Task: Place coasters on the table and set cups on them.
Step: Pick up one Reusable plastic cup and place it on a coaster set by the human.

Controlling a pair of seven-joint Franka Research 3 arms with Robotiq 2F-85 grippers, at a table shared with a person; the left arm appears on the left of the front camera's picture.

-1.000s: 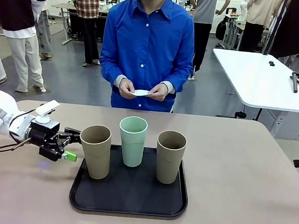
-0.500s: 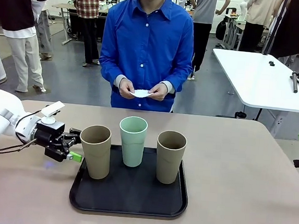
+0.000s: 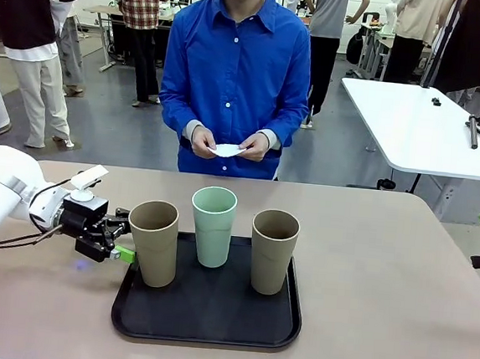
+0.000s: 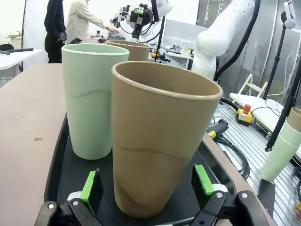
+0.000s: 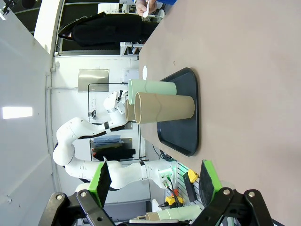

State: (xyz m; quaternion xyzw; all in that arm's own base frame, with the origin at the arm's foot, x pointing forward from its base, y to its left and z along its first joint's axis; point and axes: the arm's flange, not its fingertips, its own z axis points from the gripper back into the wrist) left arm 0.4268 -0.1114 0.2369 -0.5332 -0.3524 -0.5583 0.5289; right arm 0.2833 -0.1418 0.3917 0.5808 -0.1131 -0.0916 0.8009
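L pincer (image 4: pixel 146 181) has moved in to tray's (image 3: pixel 206 324) L side, spread, fingers either side of L tan tumbler (image 3: pixel 153 247), no grip seen; prob. lining up 1st pick. R pincer (image 5: pixel 155 180) spread, nothing held. Mint tumbler (image 3: pixel 213 232) & R tan tumbler (image 3: pixel 273 254) upright on tray. Paper doily (image 3: pixel 227 150) in person's hands (image 3: pixel 254 147), beyond tray; should go down 1st. Watch tray's L rim; open worktop (image 3: pixel 382 284) R of tray.
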